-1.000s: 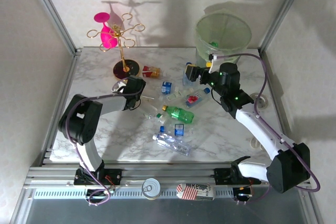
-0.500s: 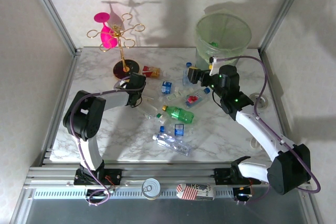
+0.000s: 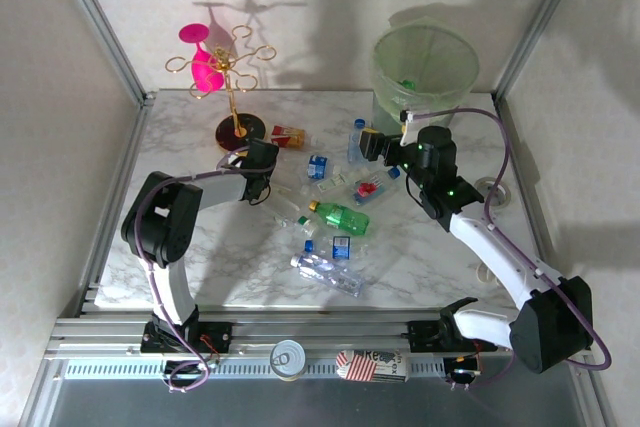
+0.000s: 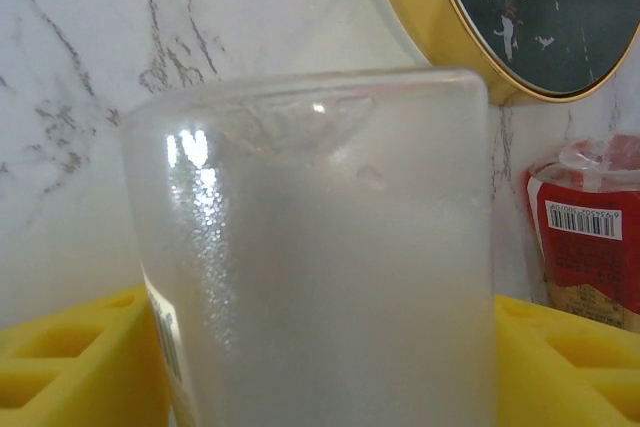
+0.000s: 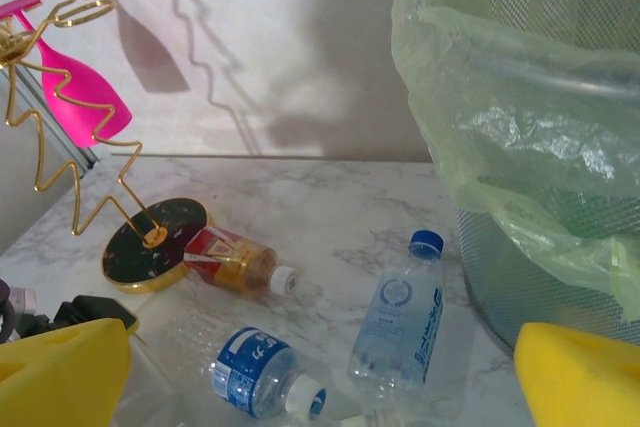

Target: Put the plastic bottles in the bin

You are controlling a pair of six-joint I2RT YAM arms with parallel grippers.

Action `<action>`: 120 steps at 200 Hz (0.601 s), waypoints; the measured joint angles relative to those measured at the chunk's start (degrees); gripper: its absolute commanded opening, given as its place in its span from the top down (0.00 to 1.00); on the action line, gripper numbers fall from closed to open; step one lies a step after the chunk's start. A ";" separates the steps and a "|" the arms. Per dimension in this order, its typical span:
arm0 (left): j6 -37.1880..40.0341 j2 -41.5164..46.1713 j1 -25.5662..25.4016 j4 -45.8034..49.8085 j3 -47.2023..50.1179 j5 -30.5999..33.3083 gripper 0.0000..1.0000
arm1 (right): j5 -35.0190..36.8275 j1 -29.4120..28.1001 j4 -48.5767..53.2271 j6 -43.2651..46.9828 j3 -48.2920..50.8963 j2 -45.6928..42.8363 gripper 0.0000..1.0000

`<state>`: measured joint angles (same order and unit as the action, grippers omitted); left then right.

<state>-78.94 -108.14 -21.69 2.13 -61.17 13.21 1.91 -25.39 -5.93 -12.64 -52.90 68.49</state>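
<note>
A frosted clear plastic bottle (image 4: 320, 247) stands between the yellow pads of my left gripper (image 4: 320, 367), which touch it on both sides. That gripper (image 3: 263, 159) sits just below the gold stand's base. Several more bottles lie mid-table: a green one (image 3: 340, 217), a clear one (image 3: 328, 272) and a red-labelled one (image 3: 287, 135). My right gripper (image 3: 373, 141) hangs open next to the bin (image 3: 425, 62), with nothing between its pads. Below it lie a blue-capped bottle (image 5: 400, 312) and a blue-labelled bottle (image 5: 255, 372). The pale green lined bin (image 5: 520, 147) rises at the right.
The gold stand (image 3: 232, 77) with a pink glass stands at the back left, its dark round base (image 4: 540, 17) close to my left gripper. A tin can (image 3: 288, 357) and a small packet (image 3: 375, 365) rest on the near rail. Metal frame posts flank the table.
My left gripper has barely moved and its jaws have come in around the frosted bottle. The right arm has edged slightly toward the bin.
</note>
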 measured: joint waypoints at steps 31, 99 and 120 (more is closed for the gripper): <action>0.26 0.92 0.07 -1.36 1.40 0.48 0.43 | -0.50 0.00 0.20 0.00 0.33 -0.02 0.01; 4.15 10.84 1.29 -1.77 6.54 5.55 0.43 | -7.37 -0.11 -0.92 -0.07 0.33 1.31 0.01; 5.27 14.71 1.29 -2.80 7.96 5.81 0.43 | -10.88 -0.59 -1.84 -0.17 0.33 2.75 0.01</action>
<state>-73.67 -93.43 -20.40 -0.67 -53.21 19.03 -8.97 -25.98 -7.77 -12.82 -52.58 71.24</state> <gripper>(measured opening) 0.658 0.988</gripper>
